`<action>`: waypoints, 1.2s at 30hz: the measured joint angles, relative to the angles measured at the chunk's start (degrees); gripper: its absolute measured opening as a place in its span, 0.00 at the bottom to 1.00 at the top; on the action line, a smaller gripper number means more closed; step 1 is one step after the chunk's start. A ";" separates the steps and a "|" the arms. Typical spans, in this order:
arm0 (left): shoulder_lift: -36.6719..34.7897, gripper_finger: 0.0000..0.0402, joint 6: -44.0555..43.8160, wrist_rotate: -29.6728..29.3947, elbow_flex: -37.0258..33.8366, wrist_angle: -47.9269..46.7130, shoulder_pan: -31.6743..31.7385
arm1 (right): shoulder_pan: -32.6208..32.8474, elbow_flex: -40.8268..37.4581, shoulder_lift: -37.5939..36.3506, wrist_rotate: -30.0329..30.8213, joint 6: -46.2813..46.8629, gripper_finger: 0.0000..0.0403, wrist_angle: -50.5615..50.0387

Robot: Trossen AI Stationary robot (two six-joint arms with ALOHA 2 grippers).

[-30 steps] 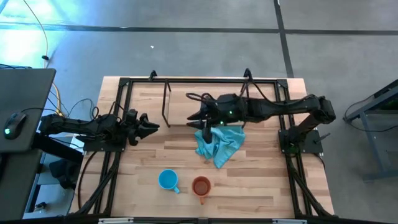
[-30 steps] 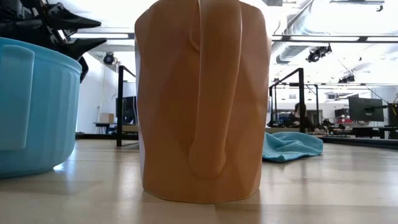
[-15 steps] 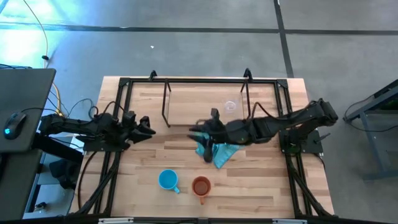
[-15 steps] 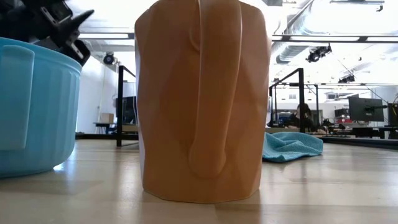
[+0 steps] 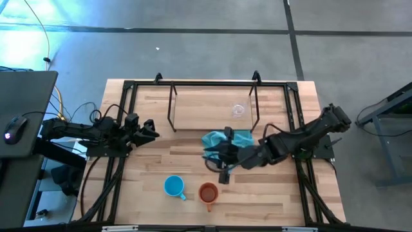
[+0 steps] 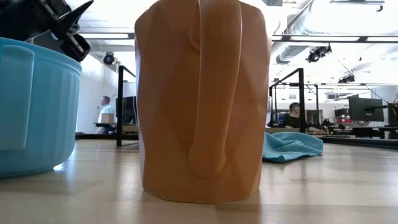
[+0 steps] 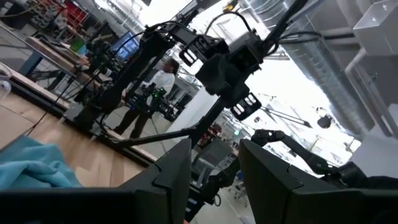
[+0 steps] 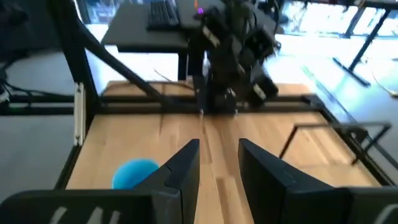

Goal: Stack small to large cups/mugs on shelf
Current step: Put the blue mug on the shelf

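The right gripper [image 5: 217,159] hangs over the table's middle, fingers spread, holding nothing, just beside the cloth [image 5: 225,139]. The orange mug [image 5: 208,193] stands near it toward the front edge, the blue mug [image 5: 173,186] beside that. The glass cup [image 5: 239,110] sits on the shelf [image 5: 193,111]. The left gripper [image 5: 149,129] waits at the left, fingers parted and empty.

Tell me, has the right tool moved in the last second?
Yes. The right tool has moved away from the shelf, past the teal cloth, toward the orange-brown mug.
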 joint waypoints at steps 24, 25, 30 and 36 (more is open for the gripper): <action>-0.02 0.31 -4.47 29.18 0.00 -3.91 -0.02 | 10.42 -0.04 0.02 19.31 32.52 0.25 -1.70; -0.02 0.31 -4.46 29.61 0.00 -4.43 -0.02 | 10.41 -0.04 0.00 19.15 33.20 0.25 -2.04; -0.02 0.31 -4.45 31.14 0.01 -6.95 -0.02 | 9.95 -0.04 0.02 11.34 36.53 0.25 -5.02; -0.02 0.31 -5.16 31.59 0.02 -6.93 -0.02 | 8.07 -0.04 0.67 -1.74 42.08 0.25 -4.04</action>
